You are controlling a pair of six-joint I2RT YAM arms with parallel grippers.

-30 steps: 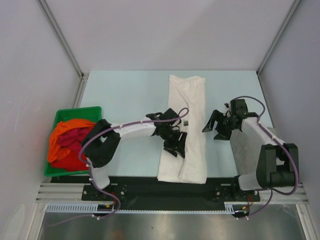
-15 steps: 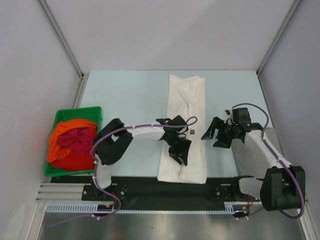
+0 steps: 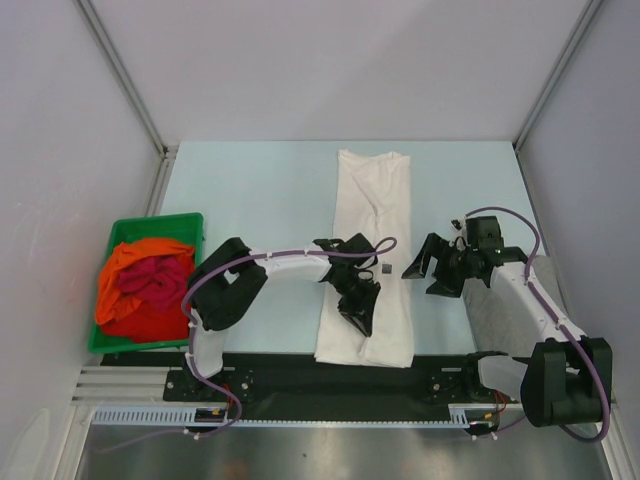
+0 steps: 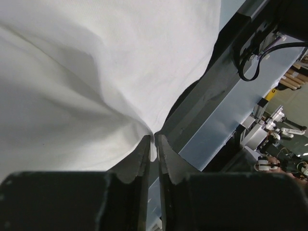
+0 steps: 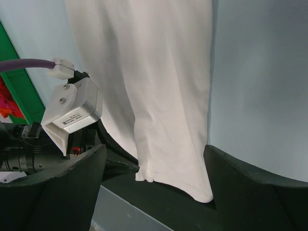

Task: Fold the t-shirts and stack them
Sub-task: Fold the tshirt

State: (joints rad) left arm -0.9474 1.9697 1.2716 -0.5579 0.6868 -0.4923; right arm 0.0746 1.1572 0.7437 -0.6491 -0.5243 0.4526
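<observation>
Left gripper [image 3: 360, 318] low on white t-shirt [image 3: 378, 200]

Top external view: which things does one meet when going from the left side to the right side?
green bin → white t-shirt → right tool

Bright, even light; soft shadows lie in the white t-shirt's [image 4: 72, 72] folds.

left arm reaches rightward, elbow bent, wrist angled down; left pincer [image 3: 360, 318] nipped nearly shut on the white t-shirt [image 3: 375, 190] edge. right arm bent inward, right pincer [image 3: 424, 278] spread wide.
</observation>
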